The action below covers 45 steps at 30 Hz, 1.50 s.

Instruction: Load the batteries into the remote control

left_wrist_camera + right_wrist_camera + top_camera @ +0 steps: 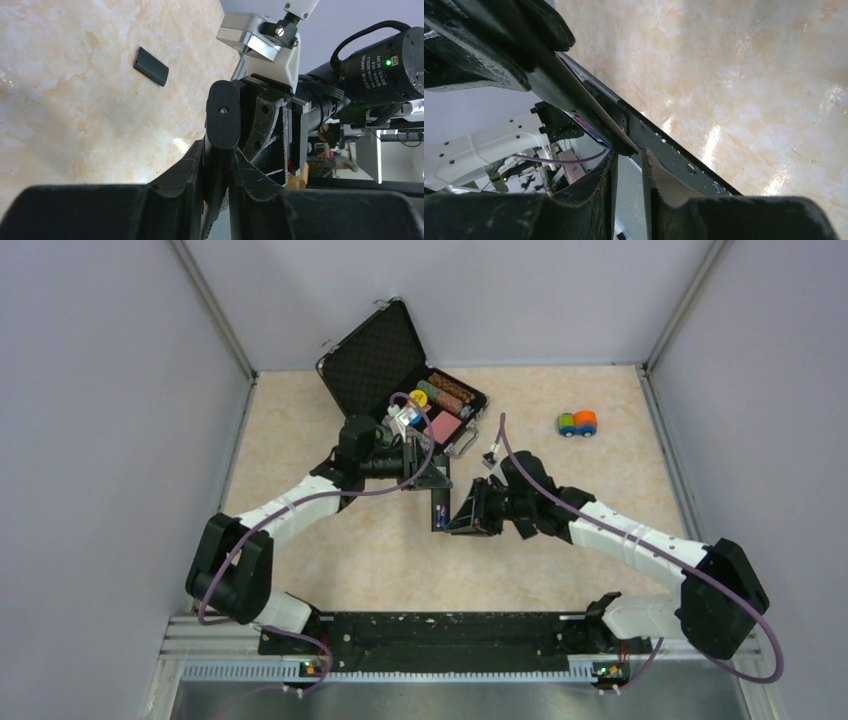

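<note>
My left gripper [432, 485] [218, 147] is shut on the remote control [440, 512] [223, 120], a slim black bar held upright above the middle of the table. In the right wrist view the remote [574, 100] runs diagonally down to my right gripper's [629, 152] fingertips, and a purple battery [591, 129] lies along its underside. My right gripper [462, 520] sits right beside the remote, its jaws a narrow gap apart with nothing between them. Only this one battery shows.
A small flat black cover piece [151, 66] lies on the marbled table. An open black case of mixed items [400, 370] stands at the back centre. A small toy car [577, 423] sits at the back right. Grey walls enclose the table.
</note>
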### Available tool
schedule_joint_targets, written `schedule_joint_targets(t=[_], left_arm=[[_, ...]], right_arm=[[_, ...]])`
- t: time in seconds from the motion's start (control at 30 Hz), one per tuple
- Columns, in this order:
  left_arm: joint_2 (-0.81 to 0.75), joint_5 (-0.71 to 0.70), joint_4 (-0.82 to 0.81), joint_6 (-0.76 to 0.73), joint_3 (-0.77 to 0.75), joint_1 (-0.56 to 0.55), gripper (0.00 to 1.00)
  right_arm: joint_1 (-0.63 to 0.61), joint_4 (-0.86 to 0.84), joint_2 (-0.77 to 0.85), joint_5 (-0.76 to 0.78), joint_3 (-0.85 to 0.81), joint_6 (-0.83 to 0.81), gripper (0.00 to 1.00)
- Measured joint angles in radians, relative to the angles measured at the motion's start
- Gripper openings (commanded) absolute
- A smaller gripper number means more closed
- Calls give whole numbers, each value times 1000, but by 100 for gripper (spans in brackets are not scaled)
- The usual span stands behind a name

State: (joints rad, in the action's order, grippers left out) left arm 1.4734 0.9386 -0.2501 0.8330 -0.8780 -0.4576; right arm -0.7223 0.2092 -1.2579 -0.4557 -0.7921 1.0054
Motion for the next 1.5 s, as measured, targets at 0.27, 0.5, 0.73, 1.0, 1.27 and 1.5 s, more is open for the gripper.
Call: schedule_joint_targets(t=[0.27, 0.5, 0.73, 1.0, 1.27, 1.5], left_arm=[[-104, -80, 230, -87, -86, -26, 0], [-122, -37, 250, -10, -93, -31, 0], [-116, -29, 252, 59, -93, -31, 0], [-116, -27, 266, 97, -93, -24, 0], [-167, -143, 424, 24, -84, 68, 0], [-248, -197, 503, -26, -51, 137, 0]], right_arm=[[1, 2, 152, 29, 32, -51, 55], [8, -47, 238, 42, 32, -126, 60], [10, -46, 230, 41, 22, -179, 60], [10, -51, 206, 41, 5, -203, 59], [88, 211, 229, 319, -29, -298, 62], [225, 406, 64, 592, -34, -468, 75]])
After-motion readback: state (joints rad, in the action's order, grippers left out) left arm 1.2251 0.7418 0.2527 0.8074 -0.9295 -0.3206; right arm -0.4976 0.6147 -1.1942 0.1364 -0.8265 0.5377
